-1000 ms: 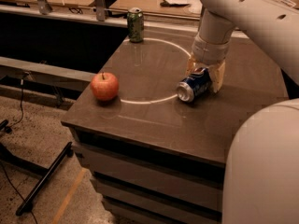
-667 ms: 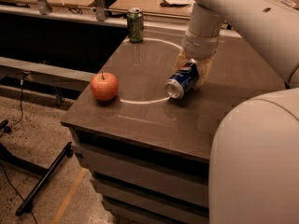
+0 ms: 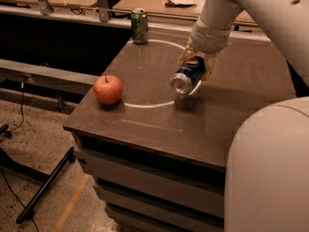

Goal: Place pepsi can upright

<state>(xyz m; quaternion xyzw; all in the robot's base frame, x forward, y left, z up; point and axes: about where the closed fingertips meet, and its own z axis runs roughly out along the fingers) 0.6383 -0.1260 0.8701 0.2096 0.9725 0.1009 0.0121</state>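
Observation:
The pepsi can [image 3: 187, 75] is dark blue with a silver end facing the camera. It is tilted on its side and held a little above the dark tabletop [image 3: 159, 120], over the white circle marked on it. My gripper [image 3: 196, 64] comes down from the upper right and is shut on the can's upper body, with a tan finger on each side.
A red apple [image 3: 107, 89] sits near the table's left edge. A green can [image 3: 139, 26] stands upright at the far edge. The arm's large white body [image 3: 270, 168] fills the lower right. Metal stand legs [image 3: 43, 187] lie on the floor to the left.
The gripper has lifted the pepsi can off the tabletop and carried it left, over the white circle. The apple and green can have not moved.

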